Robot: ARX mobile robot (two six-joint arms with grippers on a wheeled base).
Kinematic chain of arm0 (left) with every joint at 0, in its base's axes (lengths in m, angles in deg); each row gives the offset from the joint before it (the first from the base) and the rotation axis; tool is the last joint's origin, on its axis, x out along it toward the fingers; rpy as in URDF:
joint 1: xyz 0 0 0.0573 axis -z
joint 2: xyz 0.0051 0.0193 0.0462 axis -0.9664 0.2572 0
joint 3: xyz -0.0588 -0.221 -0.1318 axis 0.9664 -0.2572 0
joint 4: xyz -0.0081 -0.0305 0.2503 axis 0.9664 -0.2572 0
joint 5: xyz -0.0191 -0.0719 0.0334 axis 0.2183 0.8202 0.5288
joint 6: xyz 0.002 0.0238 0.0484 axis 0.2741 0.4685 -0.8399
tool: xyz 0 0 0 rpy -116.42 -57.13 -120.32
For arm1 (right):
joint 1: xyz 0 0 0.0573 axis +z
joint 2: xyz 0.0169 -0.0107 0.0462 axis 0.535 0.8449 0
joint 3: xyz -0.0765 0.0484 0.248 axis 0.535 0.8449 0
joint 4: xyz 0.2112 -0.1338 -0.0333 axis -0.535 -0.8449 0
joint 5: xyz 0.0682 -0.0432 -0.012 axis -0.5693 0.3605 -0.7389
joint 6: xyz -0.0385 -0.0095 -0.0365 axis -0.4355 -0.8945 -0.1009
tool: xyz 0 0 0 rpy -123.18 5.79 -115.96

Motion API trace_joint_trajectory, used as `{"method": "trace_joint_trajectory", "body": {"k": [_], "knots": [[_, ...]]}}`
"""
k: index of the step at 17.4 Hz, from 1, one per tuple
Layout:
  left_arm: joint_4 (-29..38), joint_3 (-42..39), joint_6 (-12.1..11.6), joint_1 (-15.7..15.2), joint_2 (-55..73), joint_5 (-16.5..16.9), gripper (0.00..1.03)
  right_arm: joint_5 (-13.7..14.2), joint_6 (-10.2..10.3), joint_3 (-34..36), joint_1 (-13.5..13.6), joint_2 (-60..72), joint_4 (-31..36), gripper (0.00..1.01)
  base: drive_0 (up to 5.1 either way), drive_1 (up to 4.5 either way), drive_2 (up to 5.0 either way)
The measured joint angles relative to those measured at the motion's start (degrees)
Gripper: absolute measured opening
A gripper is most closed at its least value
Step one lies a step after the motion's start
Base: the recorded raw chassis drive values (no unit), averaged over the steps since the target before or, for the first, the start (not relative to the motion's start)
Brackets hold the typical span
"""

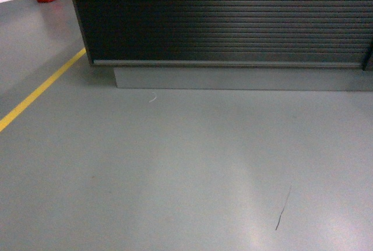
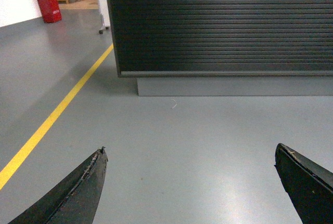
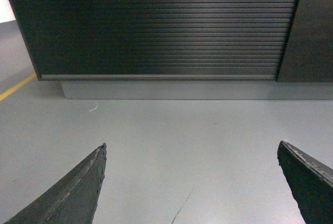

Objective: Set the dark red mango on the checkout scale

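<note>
Neither the dark red mango nor the scale shows in any view, so which way the fruit lies from either hand, and how its long axis runs, cannot be told. The checkout stands ahead, only its ribbed front and grey plinth visible above the floor. The left hand and right hand both hang spread and empty, low before the checkout; neither looks clearly nearer it.

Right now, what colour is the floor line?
Yellow floor line; clearest in the left wrist view.
</note>
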Motion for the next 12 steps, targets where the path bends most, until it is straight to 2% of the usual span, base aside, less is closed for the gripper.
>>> {"method": "trace_joint_trajectory", "body": {"k": [12], "knots": [[0.1,0.0,0.0,0.0,0.0,0.0,0.98,0.0,0.0,0.0,0.0,0.0,0.1,0.98,0.0,4.06,-4.0]]}}
